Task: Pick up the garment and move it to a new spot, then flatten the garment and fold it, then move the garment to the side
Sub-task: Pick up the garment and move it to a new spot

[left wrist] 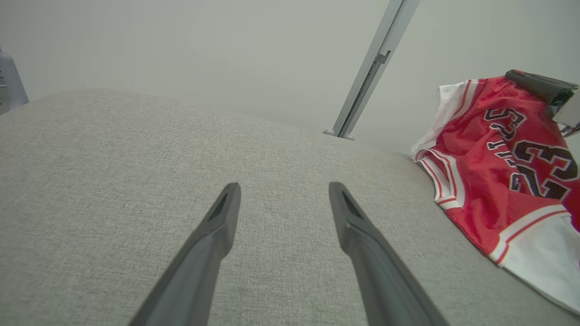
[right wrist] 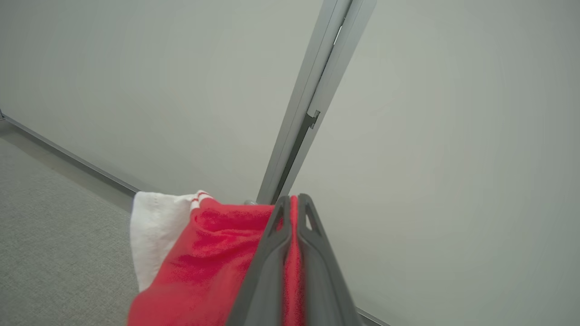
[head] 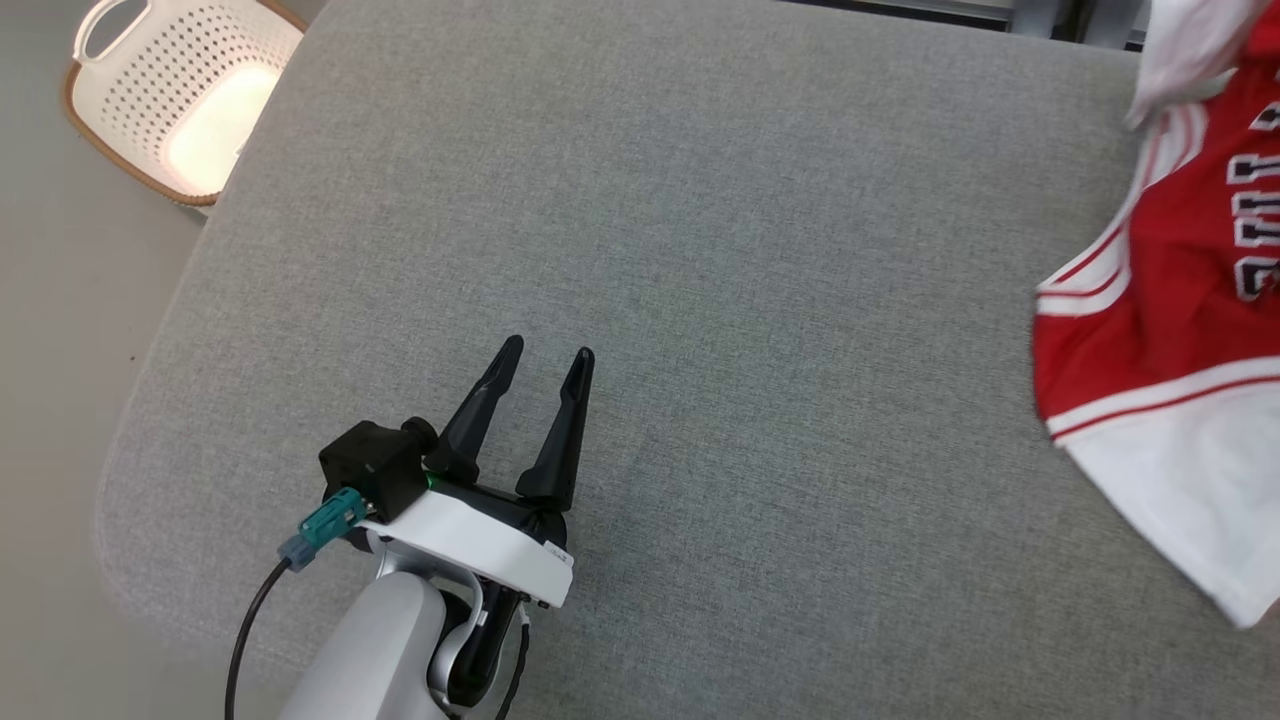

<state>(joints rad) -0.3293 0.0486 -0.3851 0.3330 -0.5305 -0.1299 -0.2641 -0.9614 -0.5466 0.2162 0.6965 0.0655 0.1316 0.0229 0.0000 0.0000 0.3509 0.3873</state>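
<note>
Right gripper (right wrist: 293,201) pinched shut on an edge of the red basketball jersey (right wrist: 213,258) — lift until its hem clears the grey cushion (head: 700,250) before carrying — left gripper (head: 549,348) spread, empty.

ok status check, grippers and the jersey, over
Left gripper open above grey cushion. Right gripper shut on red jersey, one end lifted, rest on the cushion. White basket far left, not in the way.

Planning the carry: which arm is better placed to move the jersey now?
Right. The right pincer is shut on the red jersey, one end raised. The left pincer stands open over the grey cushion, apart from the jersey.
</note>
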